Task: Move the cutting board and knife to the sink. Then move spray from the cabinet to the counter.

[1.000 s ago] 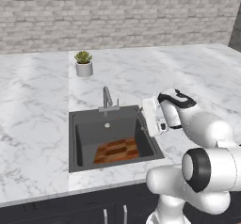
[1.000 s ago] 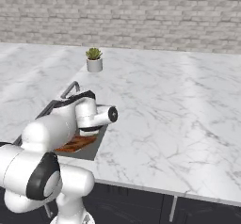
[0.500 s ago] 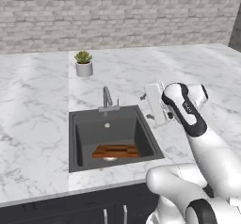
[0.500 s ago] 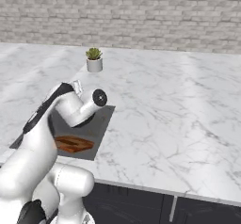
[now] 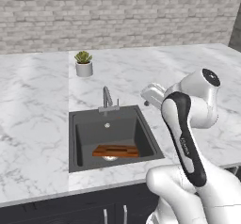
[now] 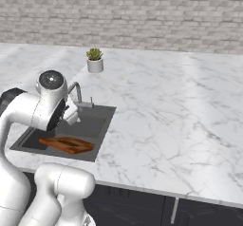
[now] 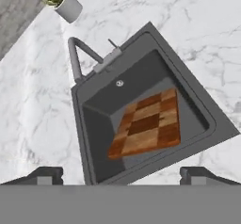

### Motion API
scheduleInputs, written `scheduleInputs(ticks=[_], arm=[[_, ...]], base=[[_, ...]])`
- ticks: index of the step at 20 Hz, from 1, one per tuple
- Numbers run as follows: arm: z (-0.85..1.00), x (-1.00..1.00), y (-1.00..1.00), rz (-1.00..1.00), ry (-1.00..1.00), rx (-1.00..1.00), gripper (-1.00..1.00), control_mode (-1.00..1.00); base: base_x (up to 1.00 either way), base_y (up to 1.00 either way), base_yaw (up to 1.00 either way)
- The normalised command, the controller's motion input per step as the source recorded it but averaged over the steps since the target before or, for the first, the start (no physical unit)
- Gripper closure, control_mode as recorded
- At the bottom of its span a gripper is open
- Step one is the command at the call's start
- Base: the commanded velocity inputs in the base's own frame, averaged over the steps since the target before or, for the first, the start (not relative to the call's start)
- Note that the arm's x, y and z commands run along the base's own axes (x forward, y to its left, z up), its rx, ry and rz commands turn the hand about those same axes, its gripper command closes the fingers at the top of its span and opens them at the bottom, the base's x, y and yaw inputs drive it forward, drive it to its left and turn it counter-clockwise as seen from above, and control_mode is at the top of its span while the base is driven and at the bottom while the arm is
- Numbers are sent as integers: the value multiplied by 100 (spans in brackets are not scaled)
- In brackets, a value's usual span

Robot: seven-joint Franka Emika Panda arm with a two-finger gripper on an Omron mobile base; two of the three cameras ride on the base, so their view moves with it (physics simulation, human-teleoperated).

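**Q:** Left base view first: where is the cutting board?

**A:** The cutting board (image 5: 116, 150) lies in the sink (image 5: 87, 136), propped at a slant over the drain, one long edge near the front wall. That suits the task's first step. No knife can be made out. The white arm rises at the lower right, and its hand (image 5: 153, 95) hovers above the desk (image 5: 33, 100), just right of the faucet (image 5: 108, 97). A potted plant (image 5: 84, 63) stands well behind the basin.

**Q:** And the right base view?

**A:** The board (image 6: 66, 144) rests along the basin's near side. The hand (image 6: 71, 115) hangs over the sink's (image 6: 97, 125) rim, partly hidden by the arm. To the right, the desk (image 6: 180, 116) is wide bare marble, ample room for setting a bottle down.

**Q:** What does the hand view add?

**A:** It looks down at a slant. The checkered board (image 7: 147, 124) sits diagonally in the basin (image 7: 89, 124), free floor showing around it. Two dark fingertips (image 7: 44, 175) stand far apart at the bottom edge, so the hand is released, carrying nothing. Lifting straight up looks unobstructed, with the faucet (image 7: 75, 58) to one side.
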Motion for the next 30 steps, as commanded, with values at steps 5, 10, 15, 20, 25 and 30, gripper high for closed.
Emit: scheduleInputs(ticks=[5, 10, 15, 20, 25, 30], arm=[[4, -56, 4, 29, -1, -56, -100, -100], [1, -3, 0, 0, -2, 0, -100, -100], [-8, -35, 0, 4, 0, -1, -100, -100], [0, 0, 0, 0, 0, 0, -100, 100], [0, 0, 0, 0, 0, 0, -100, 100], [0, 0, 0, 0, 0, 0, -100, 100]], base=[[0, 0, 0], [0, 0, 0], [0, 0, 0], [-96, 0, 58], [-49, 0, 88], [-9, 0, 99]])
